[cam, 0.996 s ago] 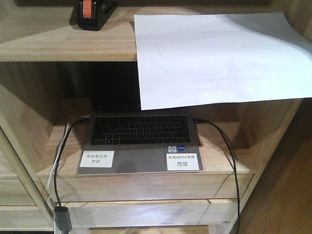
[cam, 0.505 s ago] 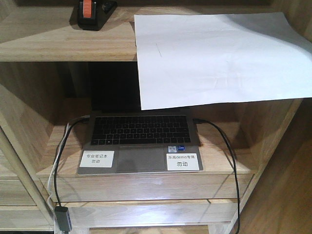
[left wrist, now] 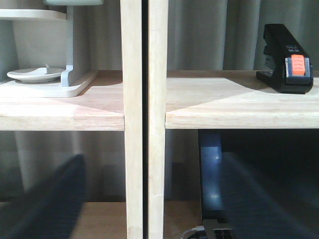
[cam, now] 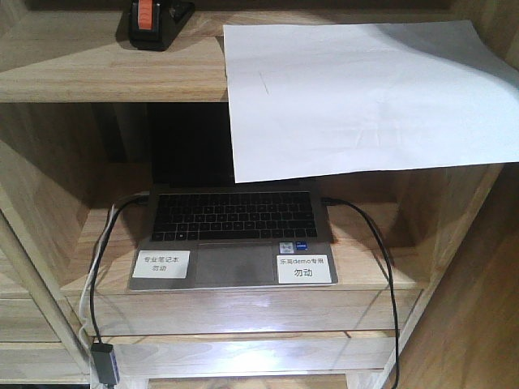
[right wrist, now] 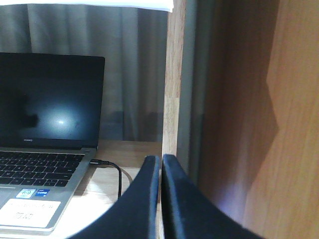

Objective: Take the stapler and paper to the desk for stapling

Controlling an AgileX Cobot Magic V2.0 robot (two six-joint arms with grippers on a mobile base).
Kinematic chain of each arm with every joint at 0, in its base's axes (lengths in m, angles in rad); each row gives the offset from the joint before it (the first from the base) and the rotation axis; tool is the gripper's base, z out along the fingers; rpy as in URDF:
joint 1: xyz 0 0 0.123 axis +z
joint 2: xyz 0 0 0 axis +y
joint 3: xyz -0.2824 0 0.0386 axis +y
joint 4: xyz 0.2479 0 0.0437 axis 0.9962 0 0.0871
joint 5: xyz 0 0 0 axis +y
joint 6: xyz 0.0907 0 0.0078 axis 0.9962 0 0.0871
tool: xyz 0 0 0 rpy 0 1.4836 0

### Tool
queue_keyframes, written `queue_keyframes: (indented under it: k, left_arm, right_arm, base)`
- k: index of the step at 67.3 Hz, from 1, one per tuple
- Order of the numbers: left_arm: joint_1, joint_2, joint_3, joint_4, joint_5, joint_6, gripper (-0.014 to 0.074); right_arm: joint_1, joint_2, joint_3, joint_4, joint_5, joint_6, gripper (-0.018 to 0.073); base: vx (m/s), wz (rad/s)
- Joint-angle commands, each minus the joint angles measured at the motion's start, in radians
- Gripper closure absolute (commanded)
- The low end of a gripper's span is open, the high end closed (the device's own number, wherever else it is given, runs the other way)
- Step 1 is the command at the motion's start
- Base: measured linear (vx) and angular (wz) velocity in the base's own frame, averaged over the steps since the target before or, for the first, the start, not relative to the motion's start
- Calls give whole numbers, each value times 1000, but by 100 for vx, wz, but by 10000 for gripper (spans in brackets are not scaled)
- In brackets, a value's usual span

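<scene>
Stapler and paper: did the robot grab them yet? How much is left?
Nothing looks done yet. The stapler sits on the top shelf and the paper lies beside it, hanging over the edge. In hand: nothing; the left end effector is open, the right end effector shut and empty. Left: grabbing both, carrying them to the desk, stapling.

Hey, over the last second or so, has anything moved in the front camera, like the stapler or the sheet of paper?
Nothing visibly changed. The stapler still sits on the upper shelf. The paper still lies to its right, hanging over the shelf's front edge, and the laptop stays open underneath.
</scene>
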Motion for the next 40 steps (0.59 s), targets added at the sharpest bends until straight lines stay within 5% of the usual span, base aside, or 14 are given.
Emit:
queue_keyframes:
  k: [1, 23, 40]
  left_arm:
    - [0, 15, -32, -9, -79, -11, 28]
    - [-13, 15, -33, -9, -75, -18, 27]
    - [-168, 21, -33, -9, -116, 47, 27]
  right_arm:
    - [-4, -14, 4, -5, -73, -1, 568]
    - [-4, -14, 4, -5, -73, -1, 568]
    - [-4, -14, 4, -5, -73, -1, 568]
  base:
    - [0, 0]
    - [0, 0]
    - [0, 0]
